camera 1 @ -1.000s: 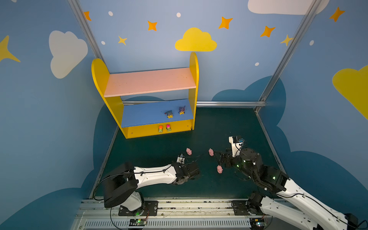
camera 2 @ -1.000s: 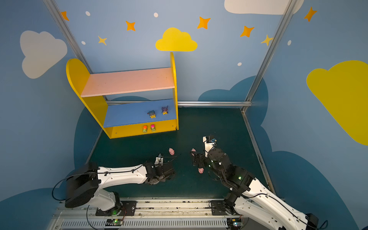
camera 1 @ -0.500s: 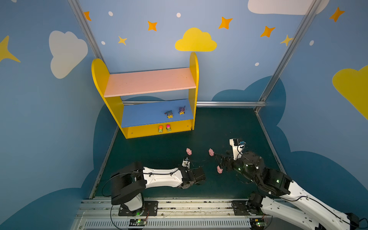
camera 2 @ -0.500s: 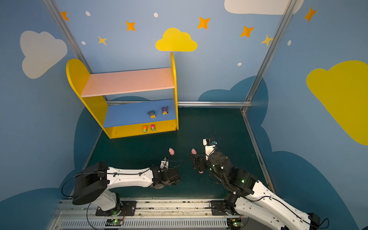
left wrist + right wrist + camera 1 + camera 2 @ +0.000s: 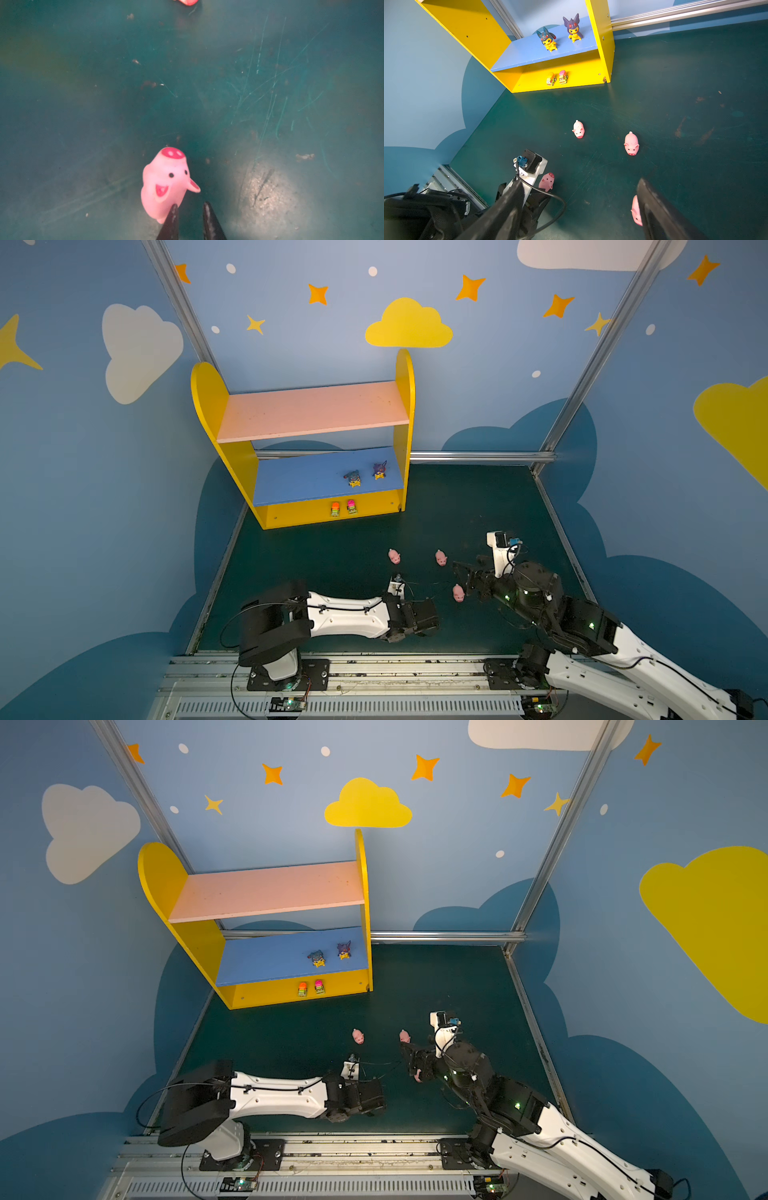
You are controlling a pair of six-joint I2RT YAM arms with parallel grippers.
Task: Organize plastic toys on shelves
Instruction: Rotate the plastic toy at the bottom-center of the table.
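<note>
- A robot test cell, dressed up as a child's playroom.
- The blue walls (image 5: pixel 498 385) carry flat clouds (image 5: pixel 409 325) and stars (image 5: pixel 318 294).
- Bare aluminium posts (image 5: pixel 590 360) frame the corners.
- A left arm (image 5: pixel 345 614) and a right arm (image 5: pixel 582 626) are bolted to a slotted rail (image 5: pixel 395 680) along the front edge.
- The floor is a scratched dark green mat (image 5: pixel 478 510), with a small yellow shelf (image 5: pixel 208 398) at the back.

Pink top board (image 5: pixel 311 410) is wide open. Blue board (image 5: pixel 299 485) has room beside the figures (image 5: pixel 354 478). Loose pigs (image 5: pixel 394 556) dot the desk (image 5: pixel 478 506) ahead of both arms.
</note>
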